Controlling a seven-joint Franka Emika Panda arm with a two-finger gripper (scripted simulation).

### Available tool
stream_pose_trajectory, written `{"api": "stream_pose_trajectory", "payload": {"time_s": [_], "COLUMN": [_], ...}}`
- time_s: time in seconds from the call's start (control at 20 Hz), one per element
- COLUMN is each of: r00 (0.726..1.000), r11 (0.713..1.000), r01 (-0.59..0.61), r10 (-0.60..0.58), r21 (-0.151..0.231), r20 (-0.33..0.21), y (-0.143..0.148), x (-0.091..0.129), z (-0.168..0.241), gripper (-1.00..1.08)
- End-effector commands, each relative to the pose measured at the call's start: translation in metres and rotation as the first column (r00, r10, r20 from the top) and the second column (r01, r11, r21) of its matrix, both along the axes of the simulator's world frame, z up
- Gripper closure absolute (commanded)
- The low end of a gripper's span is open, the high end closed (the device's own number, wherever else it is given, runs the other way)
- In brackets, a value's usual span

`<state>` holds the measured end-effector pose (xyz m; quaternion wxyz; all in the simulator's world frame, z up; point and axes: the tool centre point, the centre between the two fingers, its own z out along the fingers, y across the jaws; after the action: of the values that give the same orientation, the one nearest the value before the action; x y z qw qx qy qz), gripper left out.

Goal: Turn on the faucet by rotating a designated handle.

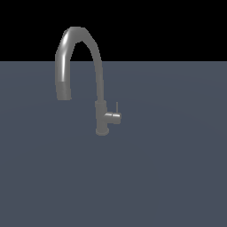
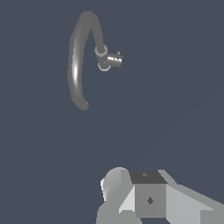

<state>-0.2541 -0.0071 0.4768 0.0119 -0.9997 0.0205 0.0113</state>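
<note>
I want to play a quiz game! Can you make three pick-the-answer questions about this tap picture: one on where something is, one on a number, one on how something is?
1. On which side of the faucet base is the handle?
A. the exterior view's right
B. the exterior view's left
C. on top of the spout

2. How many handles does the faucet have?
A. three
B. one
C. two

3. Which way does the handle's thin pin point?
A. straight down
B. up
C. it lies flat on the ground

Answers:
1 A, the stub juts out to the exterior view's right of the base.
2 B, both views show a single stub.
3 B, the pin rises above the stub.
</note>
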Motion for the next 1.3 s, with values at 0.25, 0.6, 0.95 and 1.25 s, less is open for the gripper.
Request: {"api": "stream_pose_trajectory", "payload": {"time_s": [0.25, 0.6, 0.95, 1.25], "r00": [1.0, 0.997, 0.981, 0.947], "r11": [1.0, 0.997, 0.977, 0.935], "r01": [0.01, 0.061, 0.161, 0.279], "r10": [-0.01, -0.058, -0.143, -0.229], "r21": [0.01, 0.056, 0.138, 0.219], "r20": [-0.008, -0.048, -0.129, -0.228], "y": [0.0, 0.001, 0.0, -0.002], "x": [0.003, 0.02, 0.05, 0.084], "z": [-0.001, -0.007, -0.019, -0.035], "gripper": [1.08, 1.08, 1.08, 1.08]}}
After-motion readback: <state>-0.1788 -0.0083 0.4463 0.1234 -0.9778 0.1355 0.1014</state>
